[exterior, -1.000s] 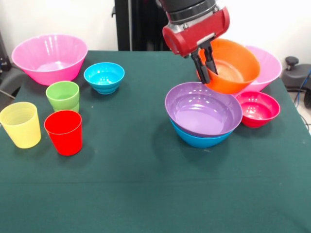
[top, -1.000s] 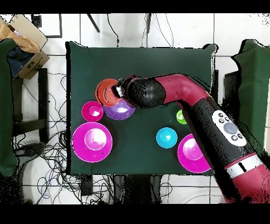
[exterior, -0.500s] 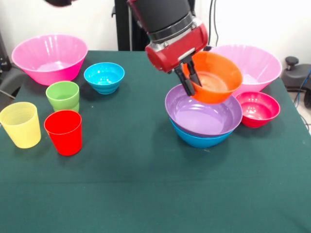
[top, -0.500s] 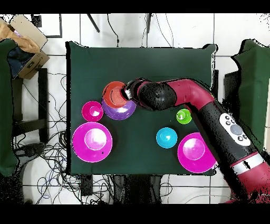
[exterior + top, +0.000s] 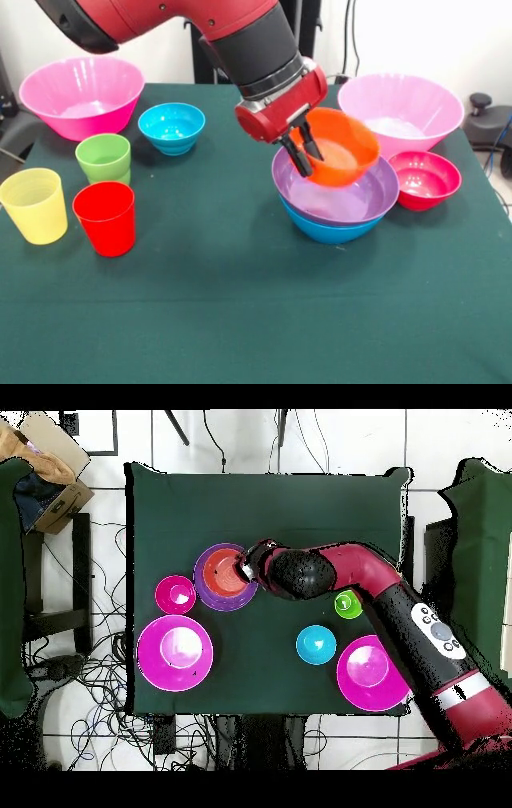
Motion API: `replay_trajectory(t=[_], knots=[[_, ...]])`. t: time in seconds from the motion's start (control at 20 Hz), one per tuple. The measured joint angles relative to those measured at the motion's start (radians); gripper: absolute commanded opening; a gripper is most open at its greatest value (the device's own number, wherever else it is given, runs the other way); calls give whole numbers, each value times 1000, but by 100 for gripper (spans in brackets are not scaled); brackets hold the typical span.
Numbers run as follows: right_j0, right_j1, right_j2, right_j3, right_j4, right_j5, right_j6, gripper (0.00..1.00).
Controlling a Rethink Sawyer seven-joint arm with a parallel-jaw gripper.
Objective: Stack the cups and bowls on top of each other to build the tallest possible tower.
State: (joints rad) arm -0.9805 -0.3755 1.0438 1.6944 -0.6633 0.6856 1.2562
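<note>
Now my pincer [image 5: 301, 151], clenched on the rim of the orange bowl [image 5: 336, 149], has carried it from beside the pile to just over the purple bowl [image 5: 336, 194] nested in the blue bowl [image 5: 330, 230], so the tower's third layer looks ready to drop.

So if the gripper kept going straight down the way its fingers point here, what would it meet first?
The gripper, shut on the orange bowl, points down into the purple bowl. Its inner surface looks first in line, though the gap is hard to judge.
</note>
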Motion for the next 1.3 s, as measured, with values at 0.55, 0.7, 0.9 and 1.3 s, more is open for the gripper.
replay_trajectory(t=[0.55,0.7,0.9,1.3], knots=[[27,5,7,0,-19,0,0,100],[34,5,13,0,-19,0,0,100],[56,-5,14,-9,-11,11,0,100],[207,-105,-9,-123,77,253,0,100]])
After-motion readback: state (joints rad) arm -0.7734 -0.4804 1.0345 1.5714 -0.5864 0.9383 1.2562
